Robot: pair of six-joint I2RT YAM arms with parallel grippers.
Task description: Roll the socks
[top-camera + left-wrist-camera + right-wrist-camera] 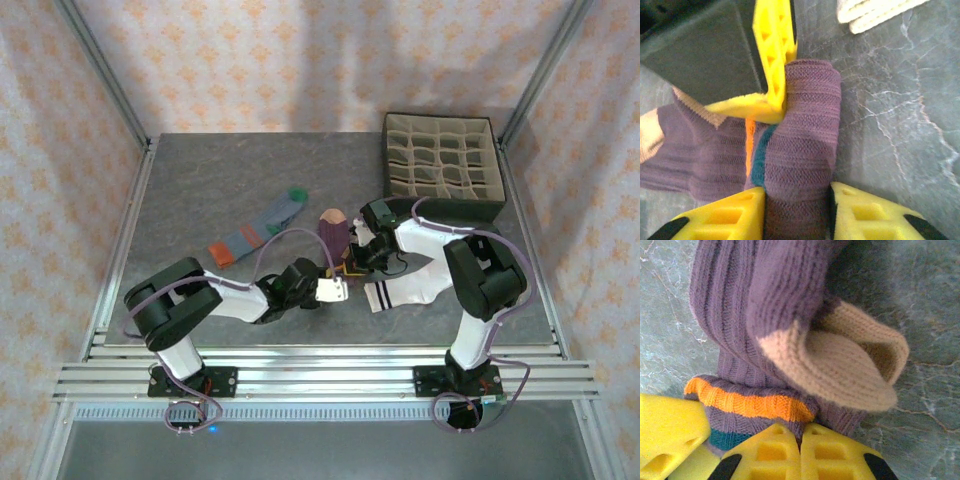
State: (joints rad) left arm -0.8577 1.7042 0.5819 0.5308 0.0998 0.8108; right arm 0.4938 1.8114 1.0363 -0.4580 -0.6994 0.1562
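Observation:
The dark purple sock [335,232] lies mid-table with its peach toe pointing away from me. Its striped cuff end is folded into a thick roll [805,145]. My left gripper [797,215] is closing on that roll, a yellow finger pressing each side. My right gripper [807,432] is shut, its fingertips pinching the orange-banded cuff [745,405] beside the peach heel [840,365]. In the top view both grippers, left [338,276] and right [356,256], meet at the sock's near end. The white sock [410,290] lies right of them. The grey-blue sock [255,235] lies to the left.
A dark box of beige grid compartments [440,165] stands at the back right. The white sock's ribbed edge [875,12] lies just right of the grippers. Metal frame posts and patterned curtain walls border the grey table [200,180].

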